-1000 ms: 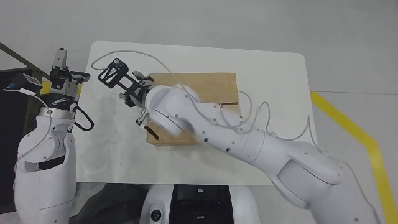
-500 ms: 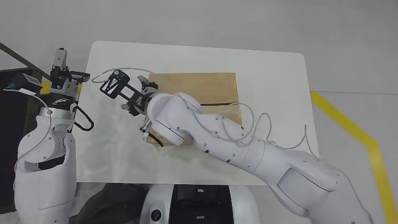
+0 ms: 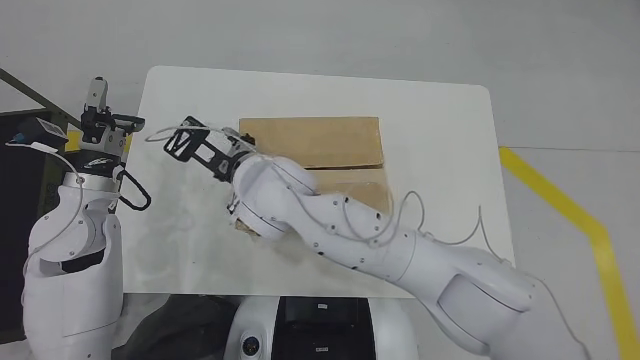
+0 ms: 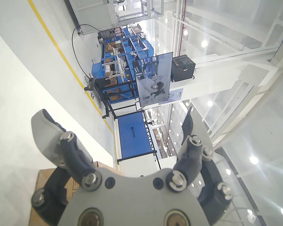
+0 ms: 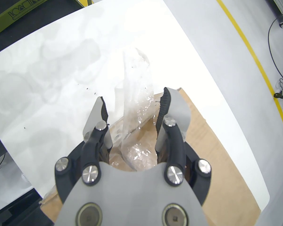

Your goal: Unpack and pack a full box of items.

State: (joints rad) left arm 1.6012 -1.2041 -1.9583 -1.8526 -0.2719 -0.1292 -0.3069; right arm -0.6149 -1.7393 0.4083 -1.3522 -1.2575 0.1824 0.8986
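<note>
With unpacking of the box (image 3: 310,140) seemingly just begun, my right gripper (image 5: 133,96) gaped unclamped around a clear plastic strip (image 5: 138,71), my left gripper (image 4: 115,114) wide and empty; next, I judged, pinch and pull.

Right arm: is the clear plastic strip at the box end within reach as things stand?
Likely yes. The right end effector is open, with the clear plastic strip rising between its fingers above the end of the box. Nothing blocks the way.

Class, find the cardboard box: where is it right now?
In the top view, the cardboard box lies mid-table on the white table, with the right pincer at its left end.
</note>
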